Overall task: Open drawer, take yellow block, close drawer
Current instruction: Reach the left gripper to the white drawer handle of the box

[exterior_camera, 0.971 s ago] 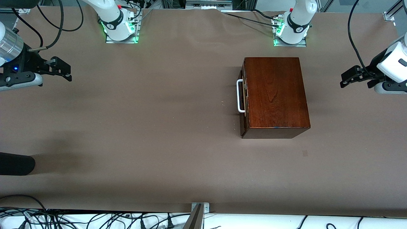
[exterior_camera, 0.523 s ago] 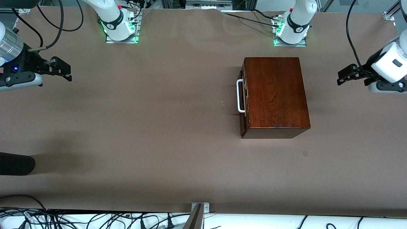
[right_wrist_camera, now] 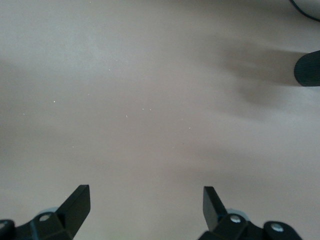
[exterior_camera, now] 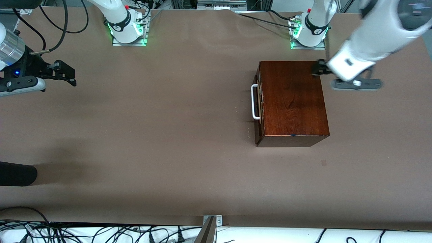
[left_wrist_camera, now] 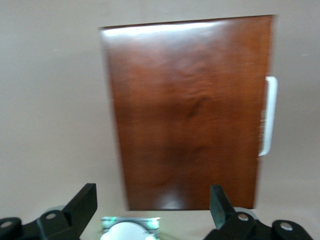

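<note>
The glossy mahogany box (exterior_camera: 292, 101) stands on the table near the left arm's base. Its drawer (exterior_camera: 259, 128) is shut, and the white bar handle (exterior_camera: 255, 102) faces the right arm's end of the table. The yellow block is hidden. My left gripper (exterior_camera: 316, 69) is open and empty over the box's corner at the left arm's end, by that arm's base. In the left wrist view the left gripper (left_wrist_camera: 152, 202) looks down on the box (left_wrist_camera: 190, 110) and its handle (left_wrist_camera: 270, 115). My right gripper (exterior_camera: 71, 77) is open and waits at the right arm's end, over bare table (right_wrist_camera: 145, 200).
Brown paper covers the table (exterior_camera: 168, 135). A black rounded object (exterior_camera: 17, 173) pokes in at the right arm's end, nearer the front camera; it also shows in the right wrist view (right_wrist_camera: 307, 67). The left arm's base (exterior_camera: 308, 32) stands close to the box.
My left arm has swung in from the table's end, and its gripper now hangs over the box's corner. The right arm, the box and the drawer have not moved.
</note>
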`<state>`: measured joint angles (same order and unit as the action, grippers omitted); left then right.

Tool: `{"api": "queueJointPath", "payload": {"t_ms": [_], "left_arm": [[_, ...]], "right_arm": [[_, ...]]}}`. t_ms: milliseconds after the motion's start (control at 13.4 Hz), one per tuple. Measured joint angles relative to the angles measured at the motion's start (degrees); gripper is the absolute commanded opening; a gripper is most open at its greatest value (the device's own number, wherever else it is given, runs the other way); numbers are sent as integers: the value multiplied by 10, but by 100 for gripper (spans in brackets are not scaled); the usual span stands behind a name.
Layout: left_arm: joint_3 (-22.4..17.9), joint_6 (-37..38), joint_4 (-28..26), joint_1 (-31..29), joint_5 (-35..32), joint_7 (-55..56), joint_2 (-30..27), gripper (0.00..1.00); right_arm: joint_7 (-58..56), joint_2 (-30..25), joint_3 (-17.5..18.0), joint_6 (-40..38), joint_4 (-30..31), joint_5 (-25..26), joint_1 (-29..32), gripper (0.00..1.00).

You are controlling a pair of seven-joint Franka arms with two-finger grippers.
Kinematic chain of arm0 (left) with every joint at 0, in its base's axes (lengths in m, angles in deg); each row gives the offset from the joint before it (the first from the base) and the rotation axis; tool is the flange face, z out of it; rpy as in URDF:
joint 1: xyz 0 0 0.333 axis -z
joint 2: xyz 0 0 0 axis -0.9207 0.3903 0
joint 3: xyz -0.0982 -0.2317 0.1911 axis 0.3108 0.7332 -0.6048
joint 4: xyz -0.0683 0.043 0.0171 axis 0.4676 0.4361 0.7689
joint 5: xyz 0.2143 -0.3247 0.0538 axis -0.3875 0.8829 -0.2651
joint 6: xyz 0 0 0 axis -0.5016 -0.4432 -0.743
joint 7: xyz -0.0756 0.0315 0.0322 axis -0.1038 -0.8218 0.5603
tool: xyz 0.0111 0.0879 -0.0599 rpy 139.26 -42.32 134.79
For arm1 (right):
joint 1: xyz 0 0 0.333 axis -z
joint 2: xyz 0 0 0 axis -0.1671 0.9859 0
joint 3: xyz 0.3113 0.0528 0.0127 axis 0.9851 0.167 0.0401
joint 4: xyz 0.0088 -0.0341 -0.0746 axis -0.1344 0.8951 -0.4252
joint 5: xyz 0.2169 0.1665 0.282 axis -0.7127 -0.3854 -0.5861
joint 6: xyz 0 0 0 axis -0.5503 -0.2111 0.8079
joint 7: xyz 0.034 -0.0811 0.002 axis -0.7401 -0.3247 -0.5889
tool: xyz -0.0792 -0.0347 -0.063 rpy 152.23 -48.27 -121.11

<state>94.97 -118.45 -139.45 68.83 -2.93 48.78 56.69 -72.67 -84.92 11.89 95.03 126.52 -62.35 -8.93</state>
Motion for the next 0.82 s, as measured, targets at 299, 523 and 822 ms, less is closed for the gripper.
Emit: {"api": "queueJointPath", "payload": {"t_ms": [299,523,822], "left_arm": [[97,-82,0,4,0,91,59,100],[111,-113,1,25,0,93,120,100],[111,-129,23,41,0,93,176,100]], "right_arm": [[0,0,0,0,0,0,0,100],[0,0,0,0,0,0,0,100],[0,0,0,0,0,0,0,100]]}}
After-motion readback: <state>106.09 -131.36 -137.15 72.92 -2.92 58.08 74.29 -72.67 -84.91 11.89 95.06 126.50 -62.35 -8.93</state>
